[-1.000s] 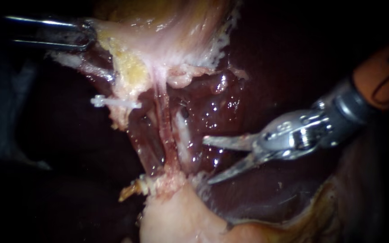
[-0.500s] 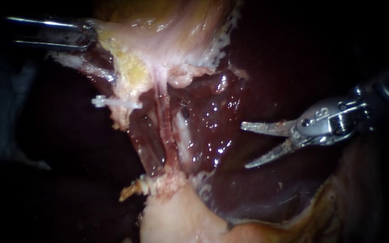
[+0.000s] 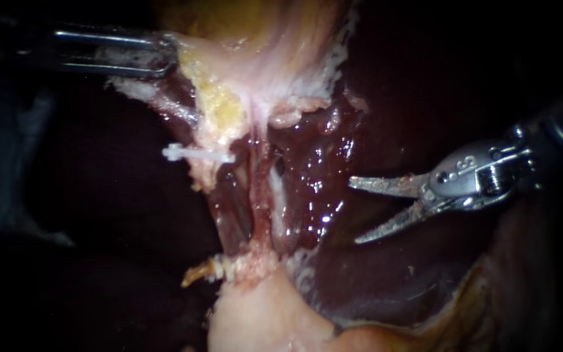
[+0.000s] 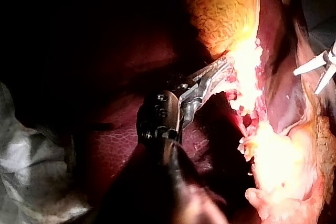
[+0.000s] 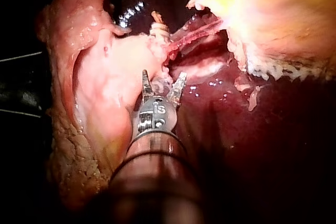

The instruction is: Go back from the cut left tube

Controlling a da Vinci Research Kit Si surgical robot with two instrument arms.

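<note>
In the upper left of the endoscope view, the left instrument [image 3: 164, 55] comes in level, its jaws closed on the edge of the pale fatty tissue [image 3: 255, 72] that hangs from the top centre. Below that grip and left of centre, a white clip [image 3: 197, 154] sticks out to the left and marks the left tube [image 3: 219, 176]; its cut end is too unclear to make out. Just right of it, a thin pink tube [image 3: 260, 202] runs down the middle to a pale mass [image 3: 255, 319] at the bottom centre. At the right edge, the right instrument [image 3: 353, 212] holds its two slim jaws wide apart and grips nothing. It lies over the dark liver [image 3: 425, 274], well apart from the tubes.
</note>
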